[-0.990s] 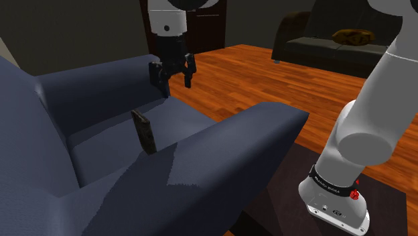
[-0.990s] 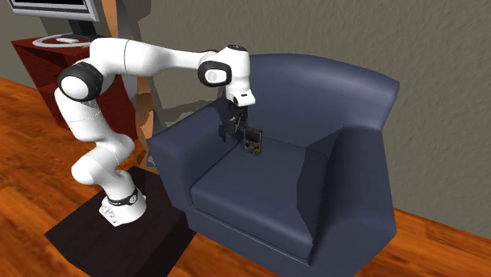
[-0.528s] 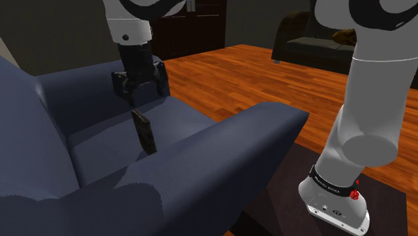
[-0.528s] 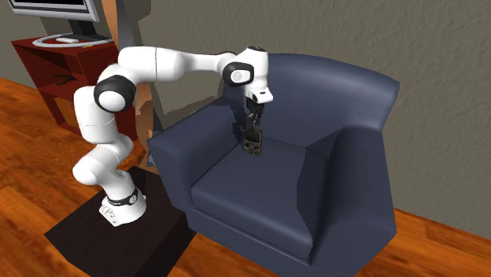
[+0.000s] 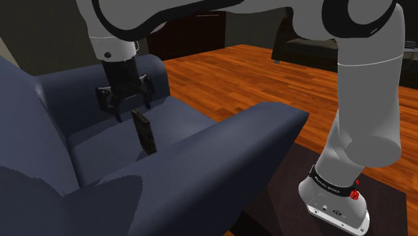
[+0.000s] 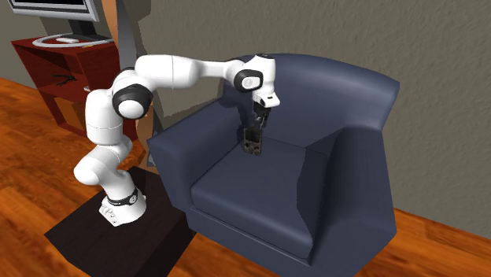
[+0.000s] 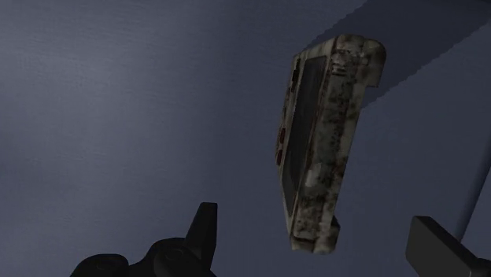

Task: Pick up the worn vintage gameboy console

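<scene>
A: Which step is this?
B: The approach. The gripper (image 5: 130, 106) hangs just above the gameboy (image 7: 323, 142), its 2 fingers (image 7: 203, 228) apart and holding nothing.
A: And the gameboy?
B: It stands upright at the back of the armchair (image 5: 221, 154) seat. Next the gripper should descend, straddle the gameboy and close.

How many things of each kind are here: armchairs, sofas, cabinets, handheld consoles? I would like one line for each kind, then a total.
Armchairs: 1, the blue armchair
Sofas: 1, the dark sofa across the wooden floor
Cabinets: 2, the red-brown cabinet and the dark brown one with doors
Handheld consoles: 1, the worn console standing on the armchair seat
Total: 5
</scene>
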